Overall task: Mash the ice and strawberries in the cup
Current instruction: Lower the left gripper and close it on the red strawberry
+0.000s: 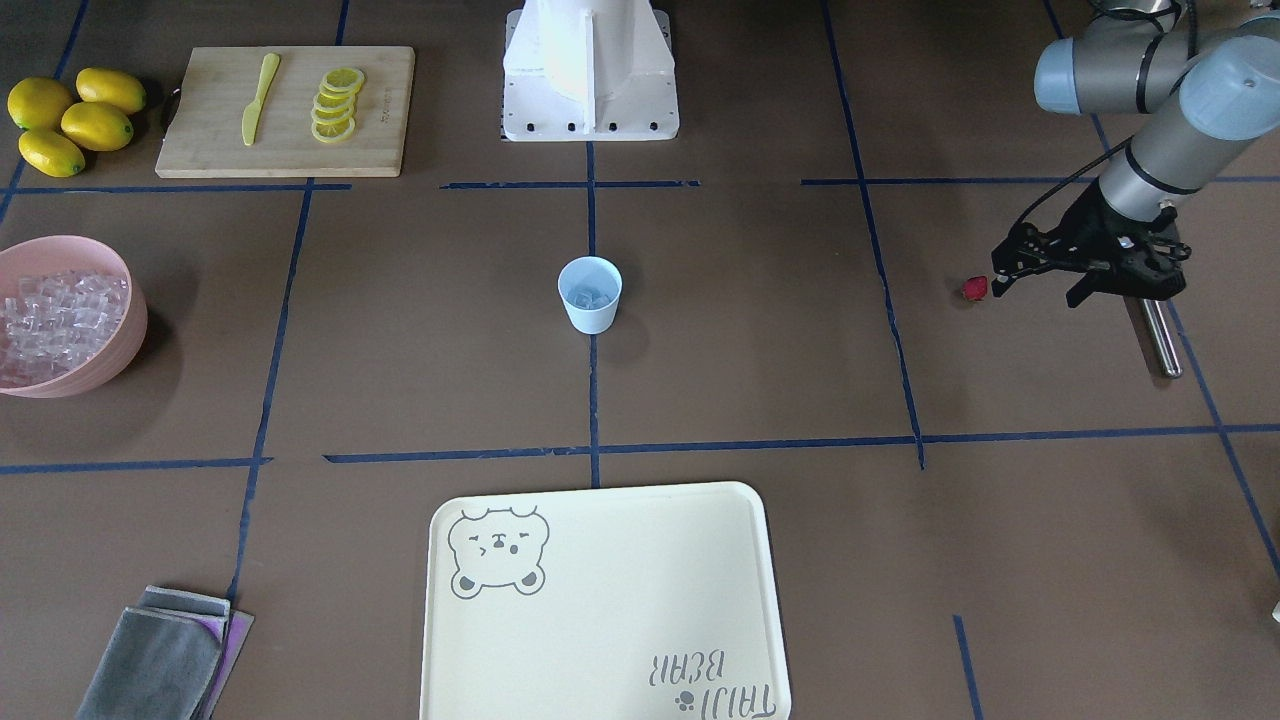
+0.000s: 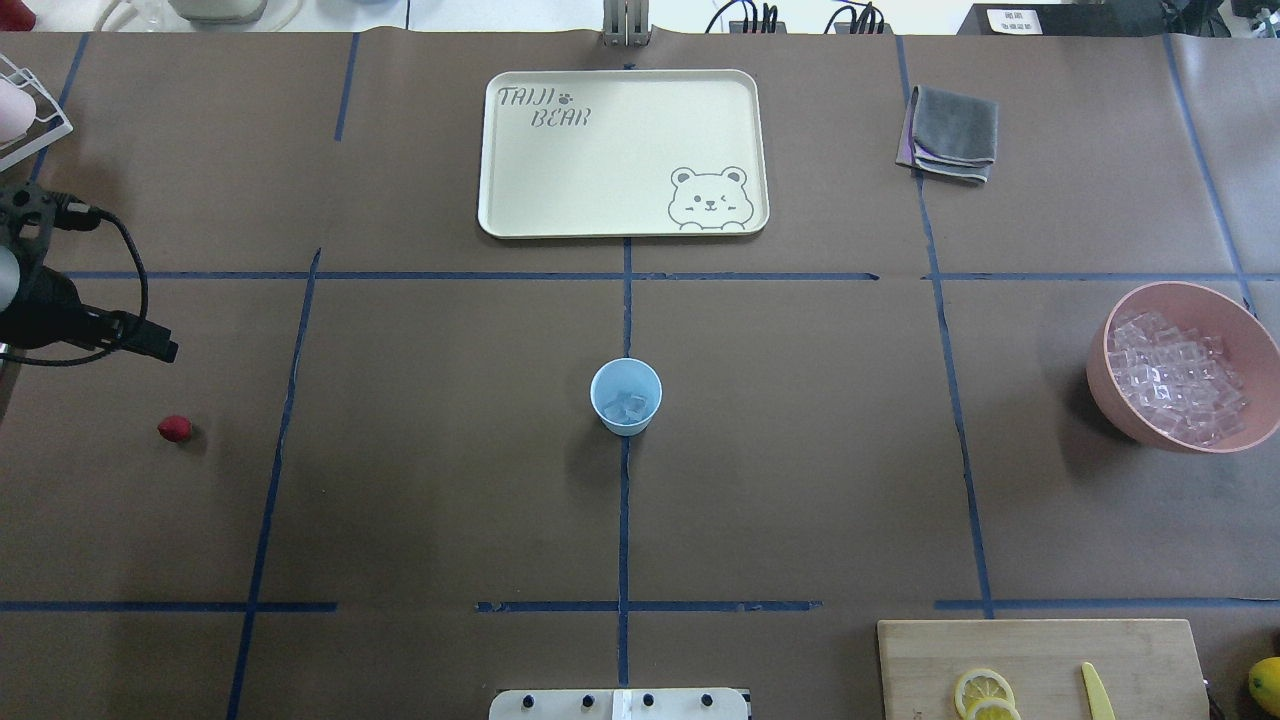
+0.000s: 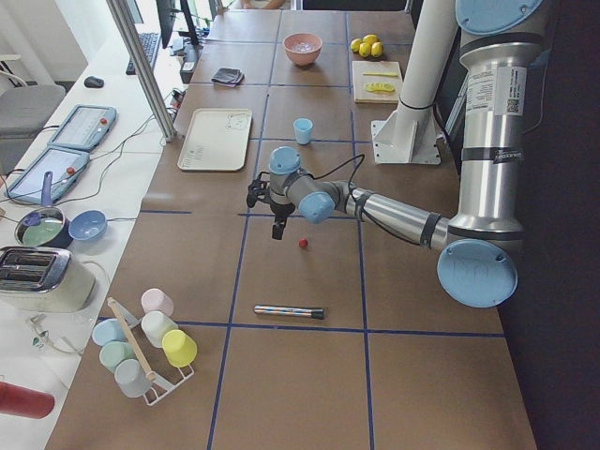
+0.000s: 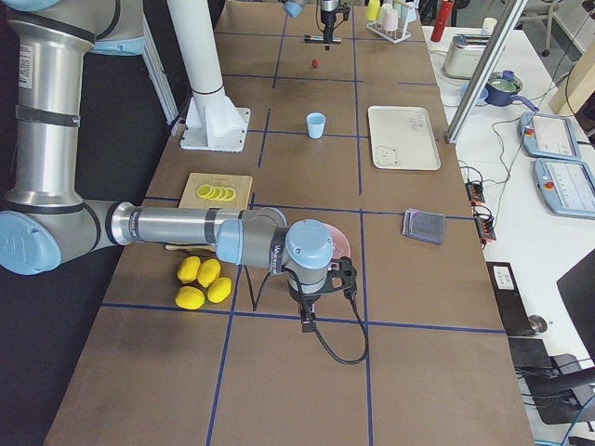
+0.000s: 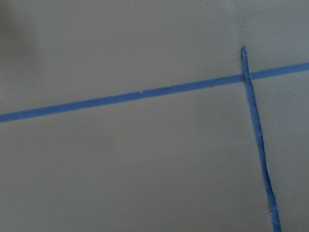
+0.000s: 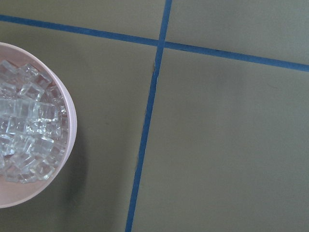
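The light-blue cup [image 1: 589,294] stands upright at the table's middle with a few clear ice cubes [image 2: 628,406] in it. One small dark-red strawberry [image 1: 975,289] lies on the table on my left side; it also shows in the overhead view [image 2: 174,429]. My left gripper [image 1: 1080,280] hovers just beside the strawberry, apart from it; its jaws look spread and empty. My right gripper [image 4: 316,302] hangs beside the pink bowl; it is open.
A pink bowl [image 2: 1100,380] full of ice cubes sits on my right. A metal rod [image 1: 1158,338] lies by the left gripper. A cream tray [image 2: 520,215], a grey cloth [image 2: 955,133], a cutting board [image 1: 380,150] with lemon slices and a knife, and lemons [image 1: 75,120] lie around.
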You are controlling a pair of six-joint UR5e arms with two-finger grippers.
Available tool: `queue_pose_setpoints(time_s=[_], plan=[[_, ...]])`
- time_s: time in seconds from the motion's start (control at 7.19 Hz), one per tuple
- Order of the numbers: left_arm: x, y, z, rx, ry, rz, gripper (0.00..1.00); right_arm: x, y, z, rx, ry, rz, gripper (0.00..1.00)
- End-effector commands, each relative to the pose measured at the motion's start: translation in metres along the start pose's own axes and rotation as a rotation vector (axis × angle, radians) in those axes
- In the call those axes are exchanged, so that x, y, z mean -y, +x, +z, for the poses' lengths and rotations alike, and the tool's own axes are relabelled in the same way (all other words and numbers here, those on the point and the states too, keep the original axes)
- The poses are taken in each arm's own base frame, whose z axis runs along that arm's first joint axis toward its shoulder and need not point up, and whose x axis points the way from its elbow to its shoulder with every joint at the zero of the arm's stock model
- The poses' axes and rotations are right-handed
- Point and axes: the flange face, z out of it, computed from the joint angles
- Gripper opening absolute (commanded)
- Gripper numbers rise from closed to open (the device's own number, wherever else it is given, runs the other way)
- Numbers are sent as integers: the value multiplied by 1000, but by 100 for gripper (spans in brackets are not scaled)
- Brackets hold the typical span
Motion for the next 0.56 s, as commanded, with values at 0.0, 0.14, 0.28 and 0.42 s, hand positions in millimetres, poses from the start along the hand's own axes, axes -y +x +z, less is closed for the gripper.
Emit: queue_pose_setpoints(time_s=[0.0,0.14,0.28,0.42], plan=[[-38,22,45,42,-8,1,100,-1,0,0,0,-1,0,99],[-45,20,57,44,-16,3,100,-2,1,1,0,-3,2,99],[-52,10,72,41,-24,12,100,-2,1,1,0,-3,2,99],[-54,0,83,28,-14,16,100,-2,0,1,0,-2,1,99]])
